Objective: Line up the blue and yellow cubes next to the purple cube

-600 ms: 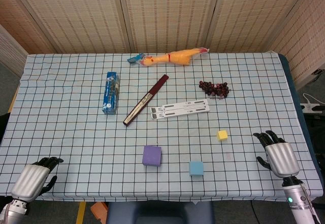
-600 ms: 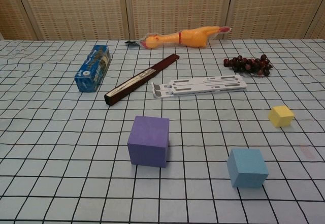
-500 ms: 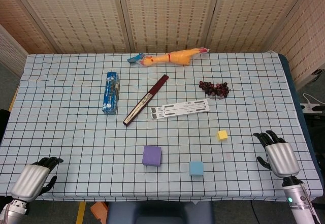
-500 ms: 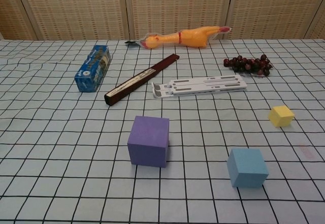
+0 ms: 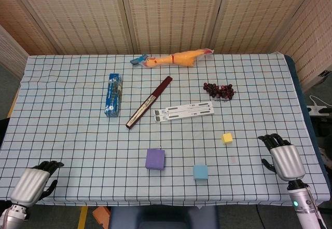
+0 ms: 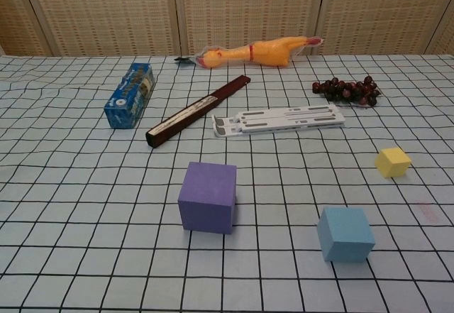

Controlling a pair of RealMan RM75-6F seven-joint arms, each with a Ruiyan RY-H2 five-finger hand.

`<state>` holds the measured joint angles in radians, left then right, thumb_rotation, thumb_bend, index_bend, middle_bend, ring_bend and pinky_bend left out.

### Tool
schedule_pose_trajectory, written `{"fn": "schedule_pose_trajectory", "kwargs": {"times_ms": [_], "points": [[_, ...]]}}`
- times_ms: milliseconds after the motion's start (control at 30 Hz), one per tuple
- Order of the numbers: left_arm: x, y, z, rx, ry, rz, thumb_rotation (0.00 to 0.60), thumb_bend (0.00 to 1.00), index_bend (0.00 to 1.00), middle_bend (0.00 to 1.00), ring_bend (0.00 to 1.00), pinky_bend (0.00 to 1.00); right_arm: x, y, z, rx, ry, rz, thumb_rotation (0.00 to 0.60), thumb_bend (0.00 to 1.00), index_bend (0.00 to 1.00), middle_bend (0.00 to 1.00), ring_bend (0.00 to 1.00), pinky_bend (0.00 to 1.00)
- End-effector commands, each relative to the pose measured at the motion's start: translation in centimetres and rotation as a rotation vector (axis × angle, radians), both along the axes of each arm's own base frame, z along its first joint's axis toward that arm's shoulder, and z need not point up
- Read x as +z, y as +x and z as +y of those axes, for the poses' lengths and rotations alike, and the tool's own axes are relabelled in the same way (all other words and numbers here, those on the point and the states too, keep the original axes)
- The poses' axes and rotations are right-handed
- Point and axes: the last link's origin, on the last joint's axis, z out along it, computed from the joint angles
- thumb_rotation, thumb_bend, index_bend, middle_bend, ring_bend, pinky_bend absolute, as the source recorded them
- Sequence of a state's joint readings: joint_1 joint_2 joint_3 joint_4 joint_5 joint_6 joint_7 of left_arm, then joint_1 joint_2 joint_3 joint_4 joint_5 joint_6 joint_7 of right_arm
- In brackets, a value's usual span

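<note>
The purple cube (image 5: 155,158) sits near the front middle of the checked surface (image 5: 62,120). The blue cube (image 5: 200,172) lies to its right and a little nearer me, and the yellow cube (image 5: 226,137) is further right and back, so none of the three touch yet. My right hand (image 5: 281,157) rests at the right edge, nearest both loose cubes, holding nothing; its fingers look loosely curled, though from behind I cannot tell for sure. My left hand (image 5: 32,183) waits at the front left corner, also holding nothing.

I judge the blue cube comes first: reach over it with my right hand, grip its two side faces squarely, and set it flush beside the purple one, edges matched to the grid lines.

Counted: three cubes, one of each colour; one rubber chicken (image 5: 174,59), one blue carton (image 5: 113,94), one dark stick (image 5: 149,102), one white bracket (image 5: 183,110), one bunch of grapes (image 5: 218,90).
</note>
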<state>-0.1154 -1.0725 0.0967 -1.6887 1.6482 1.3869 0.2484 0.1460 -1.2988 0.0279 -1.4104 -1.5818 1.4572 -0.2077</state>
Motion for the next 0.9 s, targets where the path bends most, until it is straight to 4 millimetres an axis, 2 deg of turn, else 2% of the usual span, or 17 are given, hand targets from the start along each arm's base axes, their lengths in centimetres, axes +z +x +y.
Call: {"fn": "schedule_pose_trajectory", "kwargs": {"times_ms": [33, 133, 200, 300, 467, 667, 900], "points": [[-0.1, 0.1, -0.1, -0.003, 0.000, -0.003, 0.600, 0.44, 0.30, 0.32, 0.30, 0.58, 0.0, 0.1, -0.2, 0.009, -0.010, -0.010, 0.600, 0.07, 0.33, 0.53, 0.45, 0.76], [-0.2, -0.1, 0.0, 0.010, -0.008, -0.005, 0.600, 0.43, 0.31, 0.32, 0.30, 0.58, -0.2, 0.2, -0.6, 0.032, -0.012, -0.029, 0.600, 0.07, 0.40, 0.75, 0.65, 0.96], [-0.2, -0.2, 0.1, 0.021, -0.009, 0.001, 0.600, 0.43, 0.31, 0.32, 0.30, 0.59, -0.6, 0.4, -1.1, 0.075, 0.025, -0.020, 0.600, 0.06, 0.44, 0.83, 0.74, 1.00], [-0.2, -0.1, 0.0, 0.021, -0.011, -0.002, 0.600, 0.43, 0.31, 0.32, 0.30, 0.59, -1.3, 0.8, -1.7, 0.111, 0.089, -0.041, 0.600, 0.03, 0.49, 0.93, 0.83, 1.00], [-0.1, -0.1, 0.0, 0.017, -0.007, -0.005, 0.600, 0.44, 0.31, 0.32, 0.30, 0.59, -2.5, 2.6, -2.9, 0.076, 0.206, -0.046, 0.600, 0.00, 0.48, 0.95, 0.86, 1.00], [0.0, -0.2, 0.1, 0.027, -0.007, -0.008, 0.600, 0.44, 0.31, 0.32, 0.30, 0.59, -4.2, 5.4, -4.1, -0.039, 0.386, -0.109, 0.600, 0.00, 0.36, 0.95, 0.86, 1.00], [0.1, -0.2, 0.1, 0.027, -0.006, -0.014, 0.600, 0.44, 0.31, 0.32, 0.30, 0.59, -5.9, 7.9, -4.4, -0.085, 0.521, -0.157, 0.600, 0.00, 0.24, 0.95, 0.86, 1.00]]}}
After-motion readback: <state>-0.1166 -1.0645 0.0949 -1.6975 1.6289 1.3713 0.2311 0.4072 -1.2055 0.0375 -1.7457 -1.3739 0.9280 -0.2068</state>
